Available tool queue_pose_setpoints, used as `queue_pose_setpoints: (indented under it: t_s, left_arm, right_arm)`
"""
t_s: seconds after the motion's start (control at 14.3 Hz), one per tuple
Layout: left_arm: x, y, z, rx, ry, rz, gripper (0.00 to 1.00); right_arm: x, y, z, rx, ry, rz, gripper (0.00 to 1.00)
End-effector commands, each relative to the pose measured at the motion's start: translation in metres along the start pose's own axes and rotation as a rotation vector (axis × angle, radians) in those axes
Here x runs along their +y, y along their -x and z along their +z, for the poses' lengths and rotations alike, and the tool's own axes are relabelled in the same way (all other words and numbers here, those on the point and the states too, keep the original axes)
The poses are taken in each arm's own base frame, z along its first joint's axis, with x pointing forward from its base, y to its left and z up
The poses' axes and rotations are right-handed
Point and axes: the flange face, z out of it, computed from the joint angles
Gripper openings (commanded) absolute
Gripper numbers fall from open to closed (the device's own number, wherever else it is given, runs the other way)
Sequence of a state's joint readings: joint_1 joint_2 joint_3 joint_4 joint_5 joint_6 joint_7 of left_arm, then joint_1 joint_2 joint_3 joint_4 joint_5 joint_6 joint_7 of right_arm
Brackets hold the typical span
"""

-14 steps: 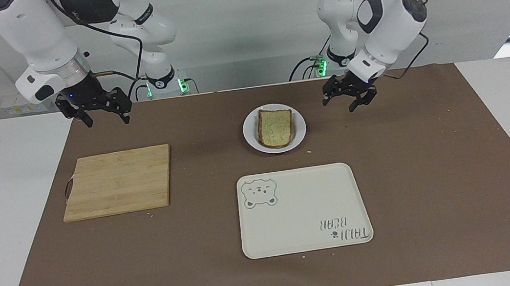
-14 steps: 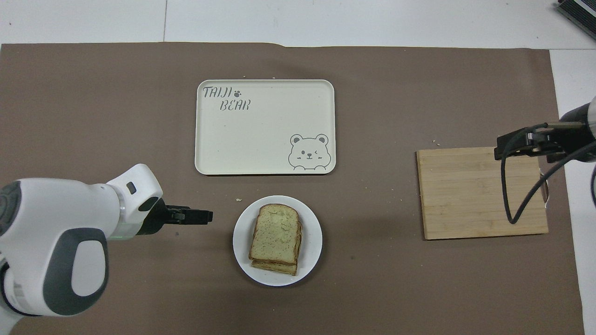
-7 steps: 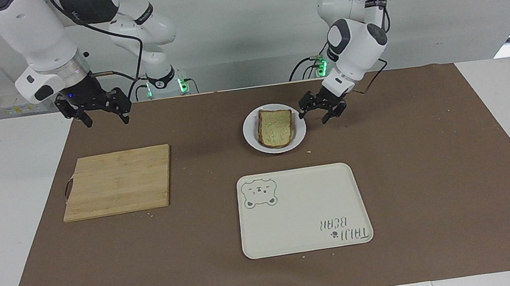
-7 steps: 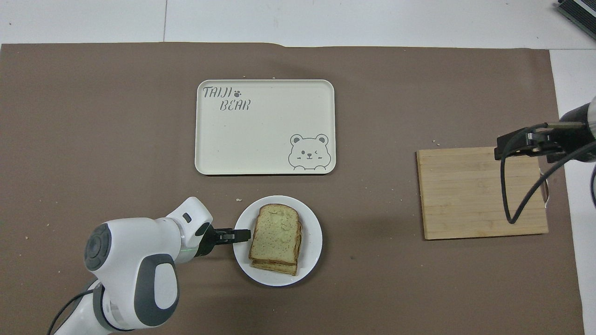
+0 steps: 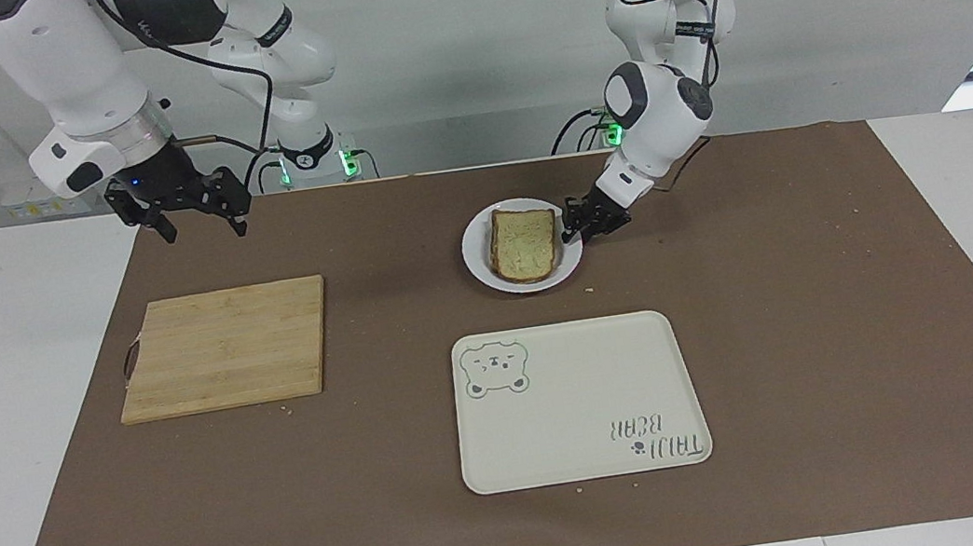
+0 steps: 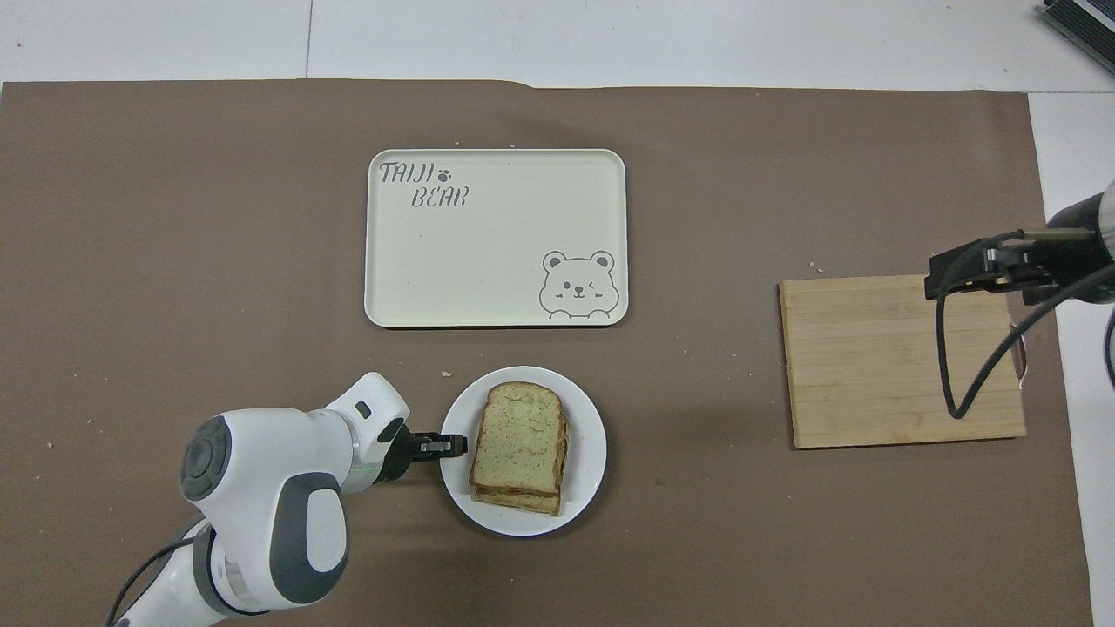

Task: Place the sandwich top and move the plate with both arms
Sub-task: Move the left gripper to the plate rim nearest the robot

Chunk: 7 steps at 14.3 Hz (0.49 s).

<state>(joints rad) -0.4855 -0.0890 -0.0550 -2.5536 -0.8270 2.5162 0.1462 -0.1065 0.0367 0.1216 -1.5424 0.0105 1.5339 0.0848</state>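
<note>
Left tool [image 5: 580, 230] meets plate [image 5: 479, 265] rim, tray [image 5: 579, 402] nearby.

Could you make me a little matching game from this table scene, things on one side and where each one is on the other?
Things:
1. sandwich top
2. left pincer
3. right pincer
4. tray

Places:
A. at the rim of the plate
B. up over the mat near the cutting board
C. on the mat, farther from the robots than the plate
D. topmost slice of the stack on the plate

Pairs: 1-D, 2-A, 3-B, 4-C
</note>
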Motion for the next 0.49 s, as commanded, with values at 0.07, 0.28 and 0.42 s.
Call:
queue_pose_setpoints:
  t_s: [0.07, 0.28, 0.42]
  left_arm:
    - [0.0009, 0.01, 0.0052, -0.006, 0.008, 0.008, 0.38]
    - [0.0031, 0.0117, 0.0073, -0.011, 0.006, 0.014, 0.38]
    - [0.0052, 0.0134, 0.0087, -0.016, 0.007, 0.02, 0.37]
  right_arm:
    - [-0.0001, -0.0019, -0.0039, 0.012, 0.005, 0.015, 1.0]
    - [0.0, -0.0023, -0.003, 0.011, 0.005, 0.015, 1.0]
    - [-0.0002, -0.0017, -0.0037, 0.01, 0.004, 0.015, 1.0]
